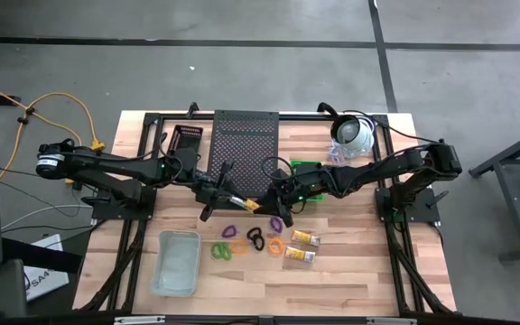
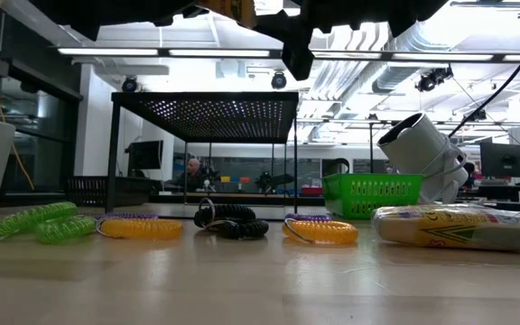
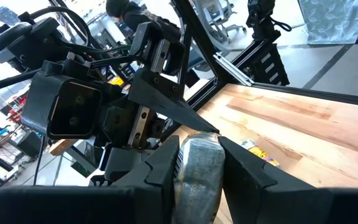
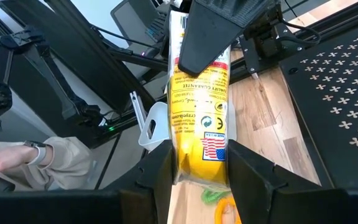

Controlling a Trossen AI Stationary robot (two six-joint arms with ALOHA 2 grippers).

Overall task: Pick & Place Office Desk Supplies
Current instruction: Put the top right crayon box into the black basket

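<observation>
Two end effectors, yours, mid-surface: left end effector (image 3: pixel 197 168) and right end effector (image 4: pixel 197 168) each pinching opposite ends of one yellow-and-white packet (image 4: pixel 199 93).

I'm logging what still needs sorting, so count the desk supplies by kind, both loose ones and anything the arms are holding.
Coil loops on the table: 8
Yellow-and-white packets on the table: 2
Held packet, gripped between the left gripper and the right gripper: 1
Total: 11
</observation>
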